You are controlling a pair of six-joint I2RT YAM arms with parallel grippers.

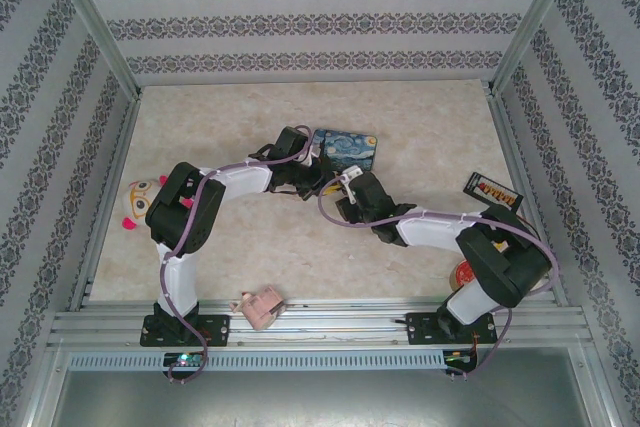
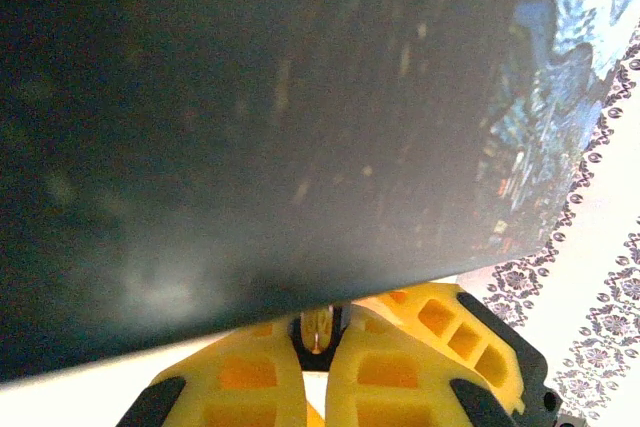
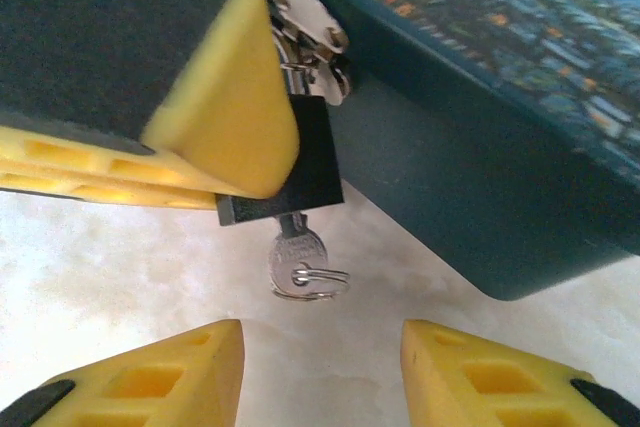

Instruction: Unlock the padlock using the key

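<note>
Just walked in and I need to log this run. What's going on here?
The left gripper is clamped on the small black padlock, steadying it beside the wall of the blue painted tin. The key is pushed into the bottom of the padlock. The right gripper sits just short of the key with its jaws open, touching nothing. The pictures do not show whether the lock has opened.

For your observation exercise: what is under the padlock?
Under the padlock a key sticks out, a ring through its head. Its blade is hidden inside the lock.
</note>
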